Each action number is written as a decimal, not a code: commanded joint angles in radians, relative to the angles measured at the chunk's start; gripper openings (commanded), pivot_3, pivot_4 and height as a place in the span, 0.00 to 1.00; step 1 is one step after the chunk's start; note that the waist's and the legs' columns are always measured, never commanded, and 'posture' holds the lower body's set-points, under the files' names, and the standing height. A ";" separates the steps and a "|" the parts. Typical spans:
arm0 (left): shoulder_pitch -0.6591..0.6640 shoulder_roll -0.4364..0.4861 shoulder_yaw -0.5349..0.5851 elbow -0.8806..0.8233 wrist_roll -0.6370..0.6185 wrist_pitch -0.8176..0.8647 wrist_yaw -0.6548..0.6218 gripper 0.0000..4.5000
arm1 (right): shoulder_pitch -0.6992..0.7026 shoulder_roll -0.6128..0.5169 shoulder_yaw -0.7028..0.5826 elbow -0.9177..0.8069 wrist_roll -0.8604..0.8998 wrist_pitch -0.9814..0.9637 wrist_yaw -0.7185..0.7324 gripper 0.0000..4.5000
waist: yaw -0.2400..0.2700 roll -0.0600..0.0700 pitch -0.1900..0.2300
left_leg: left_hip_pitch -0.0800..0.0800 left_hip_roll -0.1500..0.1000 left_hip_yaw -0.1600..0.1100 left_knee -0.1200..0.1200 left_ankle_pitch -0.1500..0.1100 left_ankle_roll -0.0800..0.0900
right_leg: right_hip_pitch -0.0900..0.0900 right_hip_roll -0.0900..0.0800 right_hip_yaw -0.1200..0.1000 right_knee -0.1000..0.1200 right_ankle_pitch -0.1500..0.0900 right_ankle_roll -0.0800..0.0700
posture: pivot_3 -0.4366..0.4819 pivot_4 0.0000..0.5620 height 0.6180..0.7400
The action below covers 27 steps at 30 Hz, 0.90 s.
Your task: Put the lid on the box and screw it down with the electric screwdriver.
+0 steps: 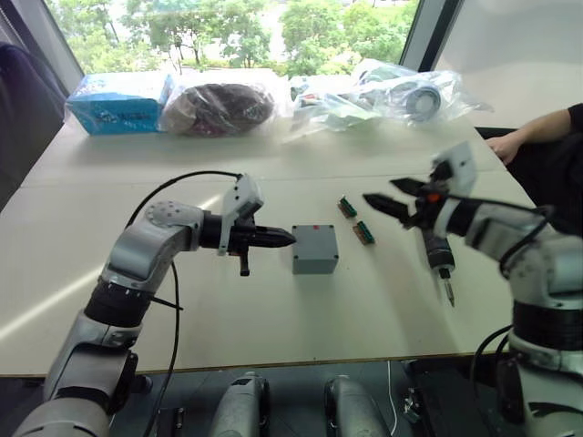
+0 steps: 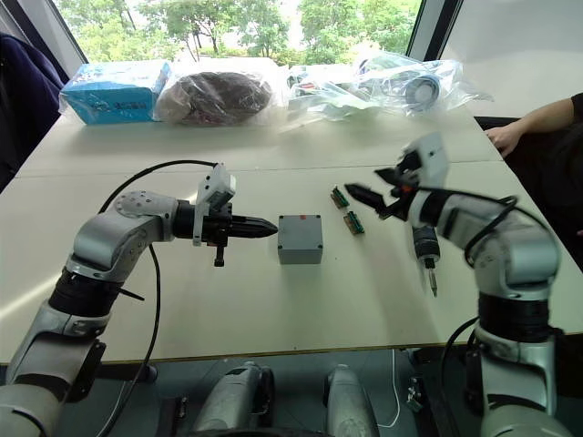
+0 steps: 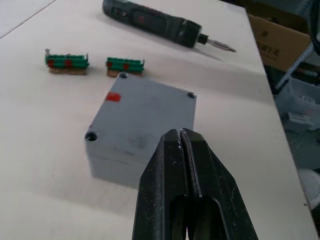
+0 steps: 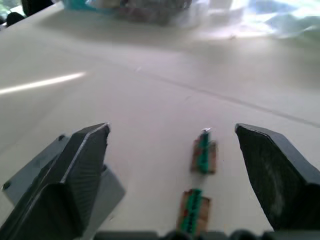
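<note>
1. The box (image 1: 315, 249) sits mid-table with the lid (image 3: 142, 117) on it and bare table on every side.
2. The left gripper (image 1: 284, 238), fingers pressed together, points at its side.
3. The right gripper (image 1: 393, 198) is spread wide above two green parts (image 1: 356, 219).
4. The electric screwdriver (image 1: 438, 261) lies half hidden under that arm.

The grey lid (image 3: 142, 117) sits square on the box (image 1: 315, 250) mid-table; the black electric screwdriver (image 1: 438, 255) lies to its right.

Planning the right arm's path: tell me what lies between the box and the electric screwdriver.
Two small green parts lie on the table between the box and the electric screwdriver, as the left eye view shows.
</note>
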 commanded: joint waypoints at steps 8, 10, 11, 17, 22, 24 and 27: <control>-0.052 -0.019 -0.085 -0.081 0.006 -0.095 -0.082 0.00 | -0.224 -0.390 0.295 0.352 0.002 0.468 0.101 1.00 | -0.007 0.000 0.000 | 0.000 0.000 0.002 0.000 0.000 0.001 | -0.001 -0.001 0.001 -0.001 -0.001 -0.002 | 0.48 0.27 1.00; -0.046 -0.023 -0.090 -0.090 0.008 -0.097 -0.076 0.00 | -0.260 -0.406 0.363 0.424 -0.011 0.449 0.146 1.00 | -0.010 0.000 0.000 | 0.000 0.000 0.002 0.000 -0.001 0.001 | -0.001 -0.001 0.001 -0.001 -0.001 -0.001 | 0.48 0.27 1.00; -0.040 -0.025 -0.090 -0.097 0.006 -0.096 -0.074 0.00 | -0.280 -0.409 0.399 0.464 -0.022 0.433 0.170 1.00 | -0.010 0.000 0.000 | 0.000 0.000 0.003 0.000 -0.001 0.001 | -0.001 -0.001 0.001 -0.001 0.000 0.000 | 0.48 0.27 1.00; -0.008 -0.027 -0.090 -0.139 -0.005 -0.082 -0.041 0.00 | -0.368 -0.394 0.583 0.626 -0.101 0.339 0.282 1.00 | -0.008 0.000 0.000 | 0.000 0.000 0.004 0.000 -0.001 0.001 | -0.002 -0.001 0.002 -0.001 0.000 0.000 | 0.48 0.27 1.00; 0.016 -0.028 -0.077 -0.158 -0.012 -0.062 -0.002 0.00 | -0.416 -0.348 0.723 0.750 -0.205 0.224 0.369 1.00 | -0.007 0.001 0.000 | -0.001 0.000 0.004 0.001 -0.001 0.001 | -0.002 -0.001 0.002 -0.001 0.000 0.000 | 0.48 0.27 1.00; 0.023 -0.028 -0.073 -0.166 -0.015 -0.055 0.013 0.00 | -0.434 -0.319 0.765 0.821 -0.259 0.169 0.395 1.00 | -0.007 0.001 0.000 | -0.001 -0.001 0.004 0.001 -0.001 0.001 | -0.002 -0.001 0.002 -0.001 0.000 0.000 | 0.48 0.27 1.00; 0.030 -0.028 -0.068 -0.175 -0.020 -0.046 0.029 0.00 | -0.458 -0.286 0.802 0.895 -0.319 0.117 0.436 1.00 | -0.007 0.000 0.000 | -0.001 -0.001 0.004 0.001 -0.001 0.001 | -0.002 -0.001 0.002 -0.001 0.000 0.000 | 0.48 0.27 1.00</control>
